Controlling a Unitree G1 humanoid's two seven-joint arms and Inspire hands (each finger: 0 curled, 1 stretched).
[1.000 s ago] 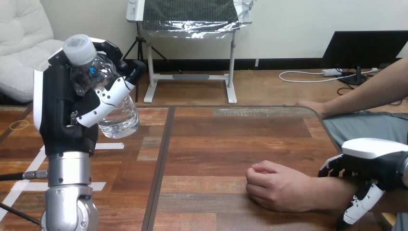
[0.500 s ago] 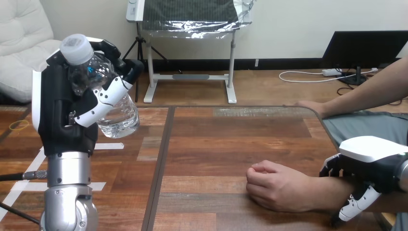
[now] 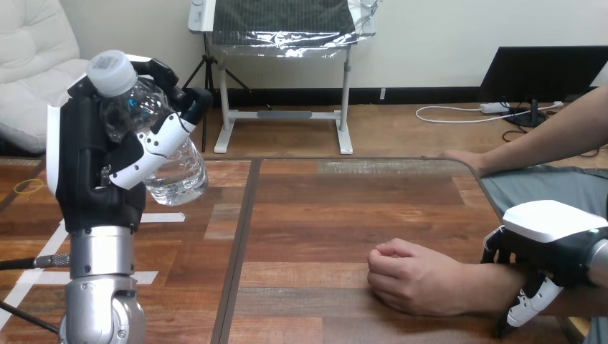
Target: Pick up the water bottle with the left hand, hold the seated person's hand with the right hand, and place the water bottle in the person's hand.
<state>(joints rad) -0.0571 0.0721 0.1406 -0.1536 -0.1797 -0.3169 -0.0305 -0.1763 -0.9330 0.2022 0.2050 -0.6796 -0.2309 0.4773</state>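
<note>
My right hand [image 3: 558, 240] lies over the person's wrist [image 3: 493, 287], fingers curled down round its far side. The person's hand [image 3: 412, 281], loosely fisted, rests on the brown wooden table [image 3: 344, 208]. Farther left, my raised left hand [image 3: 89, 172] grips the tilted clear plastic white-capped water bottle [image 3: 179, 175].

Open table [image 3: 323, 208] lies right of the left hand [image 3: 89, 168]; the person's hand [image 3: 412, 279], apparently resting, blocks passage beside the right hand [image 3: 548, 240].
</note>
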